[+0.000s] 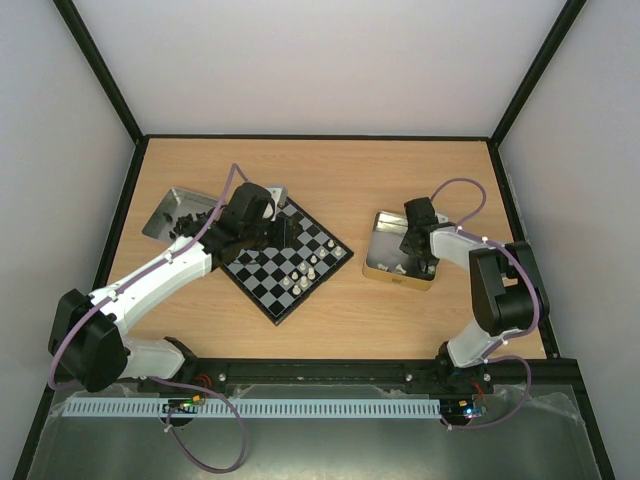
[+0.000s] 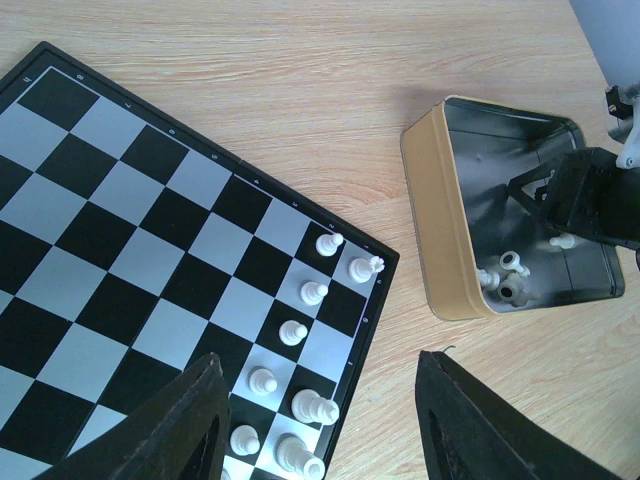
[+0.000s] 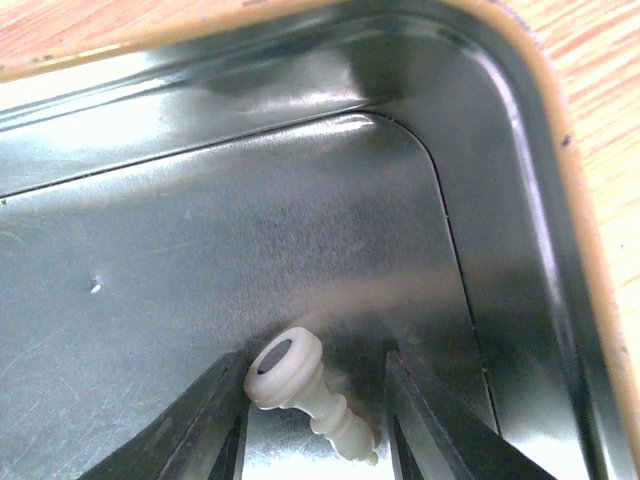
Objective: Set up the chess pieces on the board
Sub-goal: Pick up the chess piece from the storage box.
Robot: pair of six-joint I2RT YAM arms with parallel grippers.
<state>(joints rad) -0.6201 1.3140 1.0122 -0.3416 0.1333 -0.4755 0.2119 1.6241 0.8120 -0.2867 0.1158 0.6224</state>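
The chess pieces [image 2: 314, 293] are split between two places. One cream piece [image 3: 290, 372] lies on its side on the floor of the right tray [image 3: 520, 200], between the fingers of my right pincer [image 3: 315, 400]. That pincer is released, with a gap showing on the piece's right side. A few more cream pieces lie near it in the same tray. My left pincer [image 2: 320, 420] is also released and holds nothing, hovering over the far part of the board [image 2: 120, 250]. About eight white pieces stand upright on the board, in two short rows along its near right edge. The board sits turned cornerwise on the bench [image 1: 400, 320], left of the right tray. A second tray [image 1: 170, 215] lies at its far left.
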